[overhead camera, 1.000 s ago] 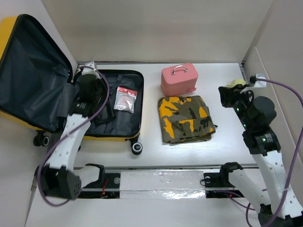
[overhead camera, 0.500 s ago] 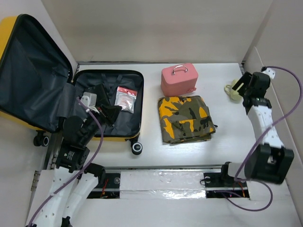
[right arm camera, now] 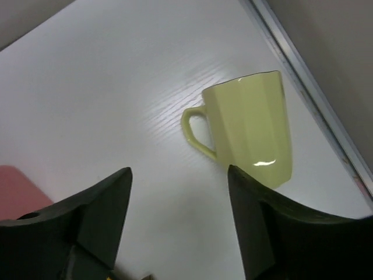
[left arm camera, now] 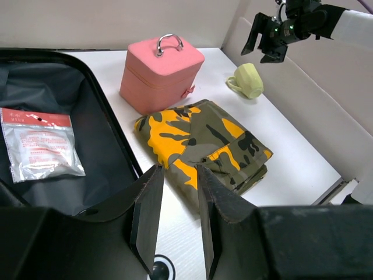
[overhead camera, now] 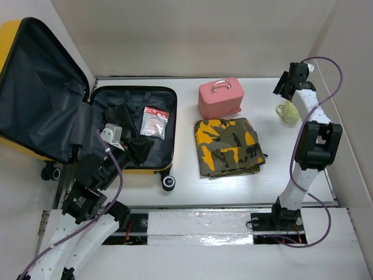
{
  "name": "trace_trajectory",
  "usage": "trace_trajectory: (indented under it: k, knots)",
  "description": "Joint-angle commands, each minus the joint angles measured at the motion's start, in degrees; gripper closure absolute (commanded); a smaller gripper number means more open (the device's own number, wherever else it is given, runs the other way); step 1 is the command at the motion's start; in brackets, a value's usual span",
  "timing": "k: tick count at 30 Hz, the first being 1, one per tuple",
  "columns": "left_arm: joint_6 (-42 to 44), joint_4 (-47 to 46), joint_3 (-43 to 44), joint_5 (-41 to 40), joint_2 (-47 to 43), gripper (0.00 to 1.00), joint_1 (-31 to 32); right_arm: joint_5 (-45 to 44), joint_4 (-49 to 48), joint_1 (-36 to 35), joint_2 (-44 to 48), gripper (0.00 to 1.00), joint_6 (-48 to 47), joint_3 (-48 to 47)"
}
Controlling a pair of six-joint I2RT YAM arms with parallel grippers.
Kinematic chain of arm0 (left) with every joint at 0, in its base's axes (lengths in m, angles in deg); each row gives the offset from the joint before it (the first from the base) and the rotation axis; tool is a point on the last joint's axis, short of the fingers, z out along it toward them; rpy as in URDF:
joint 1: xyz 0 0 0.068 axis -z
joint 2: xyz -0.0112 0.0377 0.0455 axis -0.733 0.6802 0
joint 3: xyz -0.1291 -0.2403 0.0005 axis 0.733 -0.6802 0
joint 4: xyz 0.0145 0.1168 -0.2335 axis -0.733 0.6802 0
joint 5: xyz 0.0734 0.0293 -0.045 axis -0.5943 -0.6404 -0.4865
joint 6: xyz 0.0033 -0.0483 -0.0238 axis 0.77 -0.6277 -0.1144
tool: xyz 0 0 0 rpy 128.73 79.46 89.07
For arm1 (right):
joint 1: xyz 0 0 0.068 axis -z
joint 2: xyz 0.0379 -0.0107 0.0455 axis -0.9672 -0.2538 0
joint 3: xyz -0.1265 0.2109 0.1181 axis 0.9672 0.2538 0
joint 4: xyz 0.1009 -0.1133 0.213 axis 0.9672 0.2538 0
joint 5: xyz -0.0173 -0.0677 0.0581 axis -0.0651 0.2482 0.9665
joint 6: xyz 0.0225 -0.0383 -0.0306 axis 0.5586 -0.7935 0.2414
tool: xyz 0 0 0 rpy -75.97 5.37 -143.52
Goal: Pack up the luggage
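Right hand (right arm camera: 179, 172), wide open and empty, hovers above a yellow mug (right arm camera: 250, 134) lying near the tabletop's (right arm camera: 87, 87) right edge; best to straddle its body, not the handle. Left hand (left arm camera: 178, 170): slightly parted, empty.

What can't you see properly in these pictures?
- Top view: the lid of the luggage runs off the left edge, and its yellow outside is mostly turned away.
- Top and left wrist views: the print on the plastic packet is too small to read.
- The pink case is shut, so its inside is hidden.
- Right wrist view: the mug shows only its outside.
- The camouflage cloth is folded, so what garment it is cannot be told.
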Motion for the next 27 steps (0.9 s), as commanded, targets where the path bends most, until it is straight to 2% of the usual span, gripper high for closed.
trace_trajectory:
  k: [1, 3, 5, 6, 7, 10, 13, 20, 27]
  knots:
    - [0.69, -0.22, 0.35, -2.34, -0.54, 0.73, 1.00, -8.56, 4.70, 0.91, -2.87, 0.18, -1.94, -7.88]
    - [0.78, -0.21, 0.35, -2.43, -0.72, 0.73, 1.53, -12.00, 8.81, 1.52, -7.17, 0.12, -2.73, -11.66]
    - [0.78, -0.13, 0.44, -2.78, -0.81, 0.73, 1.53, -10.09, 11.64, 1.52, -9.81, 0.12, -4.13, -16.76]
    - [0.78, -0.13, 0.44, -2.87, -0.90, 0.73, 2.05, -9.73, 14.35, 0.83, -11.30, 0.15, -4.05, -18.00]
    - [0.78, -0.04, 0.44, -3.21, -0.90, 0.73, 2.06, -9.64, 14.55, 0.04, -11.23, 0.29, -4.23, -18.10]
    - [0.78, -0.04, 0.44, -3.22, -0.55, 0.73, 2.06, -9.99, 6.84, -3.30, -7.90, 0.32, -8.00, -12.58]
    - [0.78, -0.04, 0.35, -3.04, -0.02, 0.73, 2.58, -8.32, 6.90, -3.31, -9.45, 0.39, -7.49, -11.85]
    - [0.86, -0.21, 0.26, -3.04, 0.25, 0.73, 2.58, -2.62, 13.49, -1.99, -18.42, 0.45, -8.18, -18.97]
    - [0.86, -0.39, 0.26, -2.87, 0.42, 0.73, 2.58, -1.29, 18.16, -2.52, -24.14, 0.44, -9.85, -24.69]
